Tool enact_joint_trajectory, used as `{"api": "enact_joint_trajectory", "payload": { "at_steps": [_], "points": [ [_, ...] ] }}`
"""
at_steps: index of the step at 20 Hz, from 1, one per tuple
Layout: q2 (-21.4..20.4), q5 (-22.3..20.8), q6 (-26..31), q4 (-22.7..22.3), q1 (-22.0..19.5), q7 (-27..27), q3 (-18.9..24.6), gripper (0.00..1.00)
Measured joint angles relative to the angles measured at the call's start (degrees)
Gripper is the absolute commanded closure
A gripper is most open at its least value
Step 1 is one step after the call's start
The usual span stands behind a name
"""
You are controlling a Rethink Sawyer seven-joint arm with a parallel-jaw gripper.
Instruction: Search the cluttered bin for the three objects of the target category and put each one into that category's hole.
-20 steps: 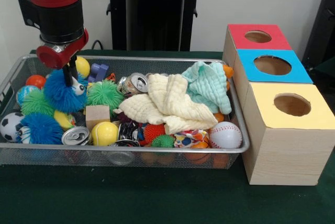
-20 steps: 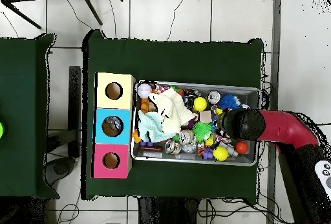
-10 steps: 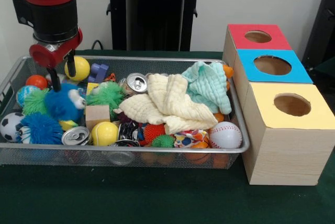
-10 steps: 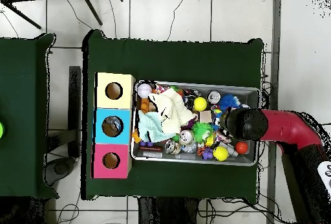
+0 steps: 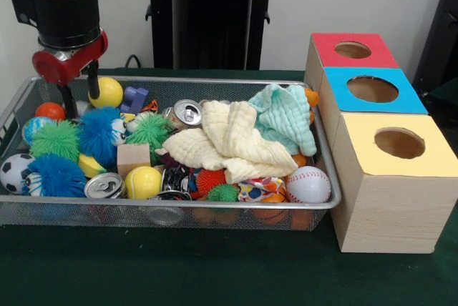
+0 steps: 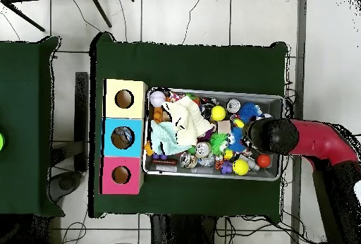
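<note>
The wire mesh bin (image 5: 179, 206) holds several toys, cans and cloths. My gripper (image 5: 80, 96) hangs open and empty over the bin's left end, just above a blue fuzzy ball (image 5: 99, 134) that lies among the clutter. The blue-faced box's hole (image 5: 372, 89) is at the right, between the red and yellow boxes. In the overhead view the arm's head (image 6: 272, 135) covers the gripper above the bin's right end (image 6: 280, 137), and the blue box's hole (image 6: 122, 137) is at the left.
In the bin lie green fuzzy balls (image 5: 54, 139), another blue fuzzy ball (image 5: 56, 175), a yellow ball (image 5: 107, 92), a tennis ball (image 5: 143, 181), a baseball (image 5: 308, 184), cans (image 5: 187, 113), a wooden block (image 5: 133, 158) and cloths (image 5: 229, 141). The red-faced box (image 5: 351, 49) and the yellow-faced box (image 5: 397, 143) flank the blue one.
The gripper held the blue fuzzy ball, let it go and rose up and left. The ball dropped back into the bin's left end.
</note>
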State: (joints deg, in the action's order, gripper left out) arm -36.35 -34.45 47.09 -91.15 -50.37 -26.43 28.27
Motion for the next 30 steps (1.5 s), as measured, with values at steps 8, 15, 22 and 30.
{"api": "enact_joint_trajectory", "payload": {
  "at_steps": [8,15,22,30],
  "points": [
    [-2.68,4.1,0.0,-1.14,3.0,0.0,0.07,0.0],
    [-2.8,7.6,-0.13,-3.58,6.22,0.0,0.08,0.0],
    [-1.11,9.66,-2.13,-7.18,7.33,0.0,-0.28,0.0],
    [-0.2,9.58,-2.17,-9.63,8.09,0.0,-1.84,0.0]
  ]
}}
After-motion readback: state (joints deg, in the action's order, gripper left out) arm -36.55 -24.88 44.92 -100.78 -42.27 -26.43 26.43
